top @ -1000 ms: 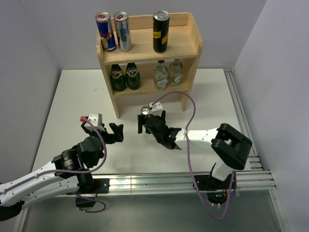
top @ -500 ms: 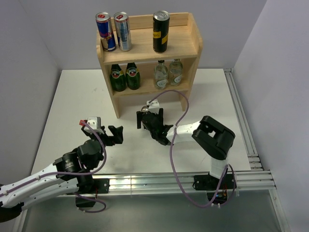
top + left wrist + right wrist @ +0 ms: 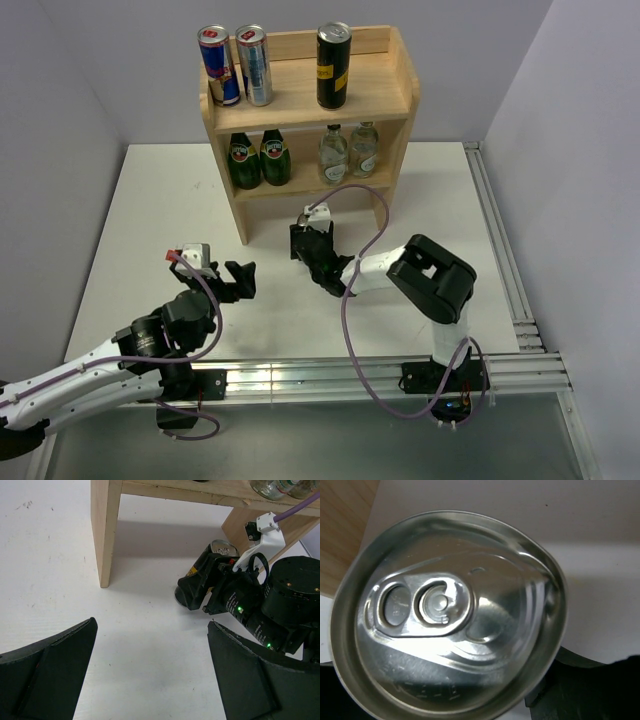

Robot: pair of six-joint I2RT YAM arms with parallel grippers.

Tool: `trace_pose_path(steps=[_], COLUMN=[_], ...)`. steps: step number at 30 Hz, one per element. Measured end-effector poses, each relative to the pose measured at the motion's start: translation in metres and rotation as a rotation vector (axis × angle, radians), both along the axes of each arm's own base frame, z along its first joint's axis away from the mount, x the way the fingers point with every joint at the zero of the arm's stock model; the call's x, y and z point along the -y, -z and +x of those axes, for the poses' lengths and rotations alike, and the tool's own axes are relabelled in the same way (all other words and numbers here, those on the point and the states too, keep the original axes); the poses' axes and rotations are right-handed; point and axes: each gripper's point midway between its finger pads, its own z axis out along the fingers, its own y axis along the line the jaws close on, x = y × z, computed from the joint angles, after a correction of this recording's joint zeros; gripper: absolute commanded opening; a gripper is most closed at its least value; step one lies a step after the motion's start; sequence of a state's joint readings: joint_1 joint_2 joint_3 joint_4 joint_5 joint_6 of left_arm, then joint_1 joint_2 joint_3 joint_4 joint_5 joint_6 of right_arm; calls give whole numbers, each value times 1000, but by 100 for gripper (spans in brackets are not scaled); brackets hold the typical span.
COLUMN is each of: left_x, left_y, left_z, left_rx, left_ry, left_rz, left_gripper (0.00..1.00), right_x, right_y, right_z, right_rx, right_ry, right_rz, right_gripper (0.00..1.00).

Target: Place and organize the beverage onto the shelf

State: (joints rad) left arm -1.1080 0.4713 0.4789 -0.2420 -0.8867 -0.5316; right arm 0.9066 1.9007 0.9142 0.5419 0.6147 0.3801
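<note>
A black-and-gold slim can (image 3: 204, 564) stands on the table just in front of the shelf (image 3: 378, 88). My right gripper (image 3: 306, 243) is shut on it, with a dark finger on each side of its body. The can's silver top (image 3: 447, 615) fills the right wrist view, and one finger (image 3: 585, 690) shows at the lower right. My left gripper (image 3: 152, 670) hovers open over bare table to the can's left, holding nothing. On the shelf's top board stand two blue-and-silver cans (image 3: 218, 65) and another black-and-gold can (image 3: 333, 65). Two clear bottles (image 3: 347, 152) stand on the lower tier.
Two green bottles (image 3: 258, 158) stand at the left of the lower tier. The shelf's left leg (image 3: 105, 530) is close to the held can. Grey walls close in the table on both sides. An aluminium rail (image 3: 320, 378) runs along the near edge.
My right gripper moved forward around the black-and-gold can and closed on it. The left arm barely shifted and stayed open.
</note>
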Motion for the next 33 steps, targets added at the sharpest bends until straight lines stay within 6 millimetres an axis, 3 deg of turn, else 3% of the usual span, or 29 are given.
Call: trace_pose_path(steps=[4,8,11,13,16,21,33], left_x=[0,0,1,1,2,2,3], left_y=[0,-1,-2,-3,-2,-2,-1], left_z=[0,0,0,0,0,0,0], left_rx=[1,4,5,6,6,5,0], left_ry=[0,1,2,3,6,7,9], left_rz=[-3,-8,-12,-14,-15,-15,-12], left_gripper=[99,99,99,99,99,98,99], right_x=[5,30,43,41,35,58,125], right_y=[-1,-3,-24,-55,-119,-208,-360], right_z=[-4,-32,-57,-73,-94,-97,-102], right_rx=[-8,-45,-41,-4,73,178,385], right_ry=[9,22,24,4,-40,-3,91], right_rz=[9,-23,-44,-19,80,153,130], right_gripper=[8,6,2,0,0,0,0])
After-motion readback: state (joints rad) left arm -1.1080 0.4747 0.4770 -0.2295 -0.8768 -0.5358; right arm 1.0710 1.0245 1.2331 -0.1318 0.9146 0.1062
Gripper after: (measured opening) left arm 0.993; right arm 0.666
